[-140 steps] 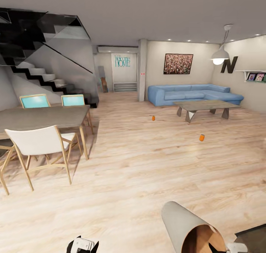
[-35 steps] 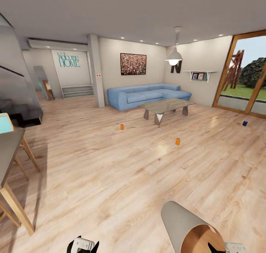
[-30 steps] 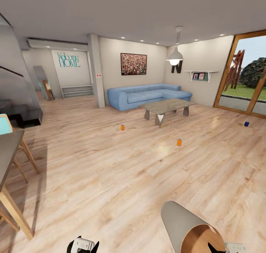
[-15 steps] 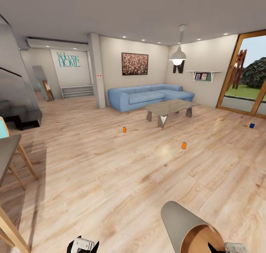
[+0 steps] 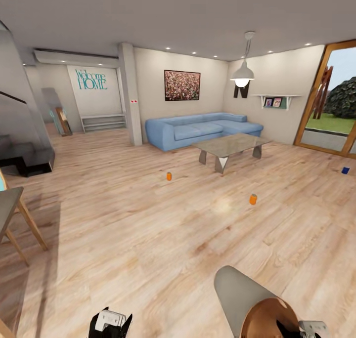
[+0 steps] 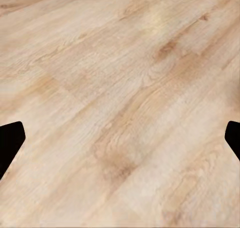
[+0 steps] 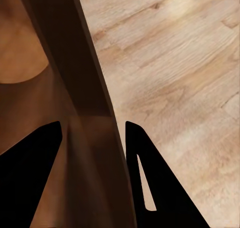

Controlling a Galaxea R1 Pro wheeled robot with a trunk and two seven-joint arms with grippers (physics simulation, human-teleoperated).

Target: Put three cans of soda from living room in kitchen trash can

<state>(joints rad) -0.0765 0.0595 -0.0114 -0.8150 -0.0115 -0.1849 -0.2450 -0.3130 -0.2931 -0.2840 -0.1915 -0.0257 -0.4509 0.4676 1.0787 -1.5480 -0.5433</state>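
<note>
Three soda cans point(image 5: 253, 199) stand well apart on the wood floor point(image 5: 148, 229) while my right claw point(image 7: 92, 133) pinches the trash can's point(image 5: 237, 298) rim and my left claw point(image 6: 120, 138) gapes wide.

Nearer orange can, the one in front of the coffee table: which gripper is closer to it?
Right. The right gripper, clamped on the bin's rim, sits almost straight below the nearer orange can. The left gripper, empty and open, is farther off to the can's left.

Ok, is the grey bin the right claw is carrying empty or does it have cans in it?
Apparently empty: the light-grey tapered bin shows bare orange-brown inner wall, though its bottom is hidden. The three small cans stand upright on the wood floor.
</note>
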